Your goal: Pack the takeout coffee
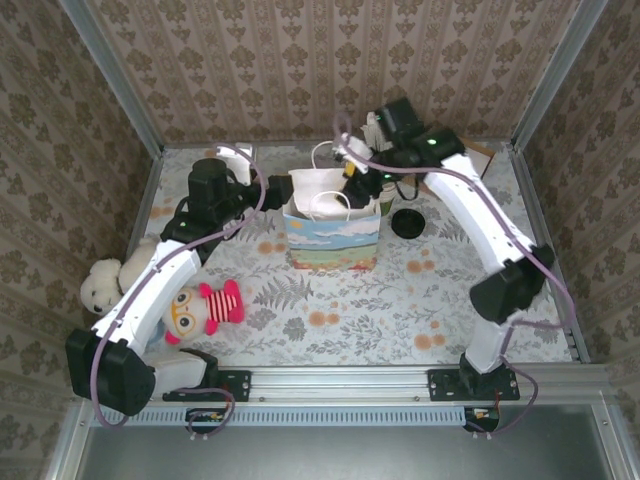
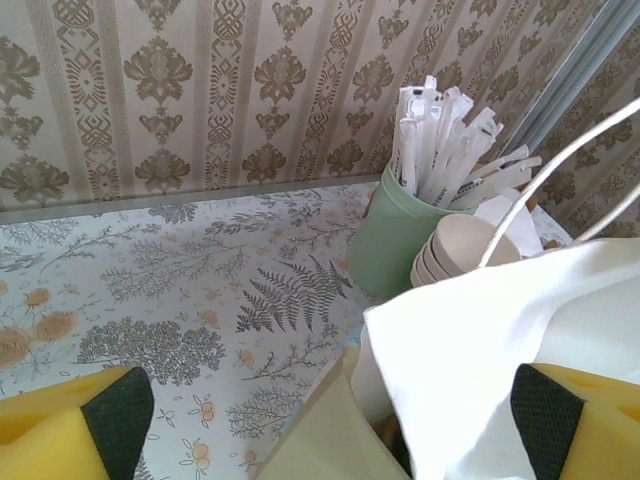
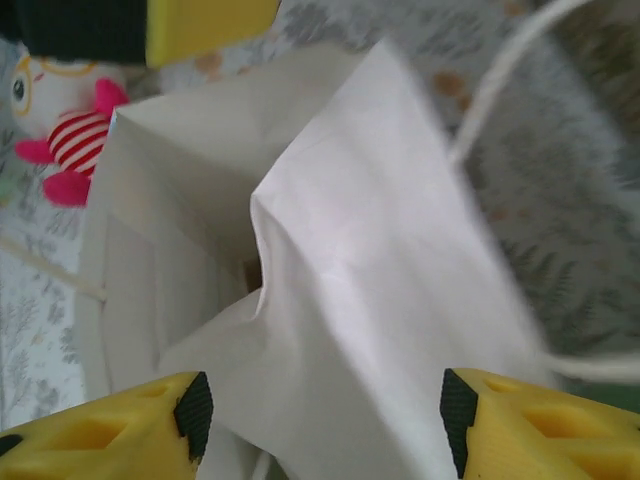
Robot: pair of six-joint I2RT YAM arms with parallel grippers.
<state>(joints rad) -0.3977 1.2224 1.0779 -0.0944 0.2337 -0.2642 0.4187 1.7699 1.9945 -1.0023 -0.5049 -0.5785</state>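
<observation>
Both hands are spread, left hand [image 2: 330, 430] beside and right hand [image 3: 320, 420] above the tall sky-printed paper gift bag [image 1: 330, 238], while the small round flat black disc apparently lies on the floral desk [image 1: 300, 310] just beside it, so the unheld white paper fold [image 3: 380, 250] could slump across the opening.

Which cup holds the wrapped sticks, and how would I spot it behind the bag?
Find the gift bag with the white inside, in the left wrist view. Just beyond it, towards the wallpapered wall, stands a pale green cup. Unlike the stack of cups with cream insides beside it, it is crammed with white paper-wrapped sticks.
</observation>
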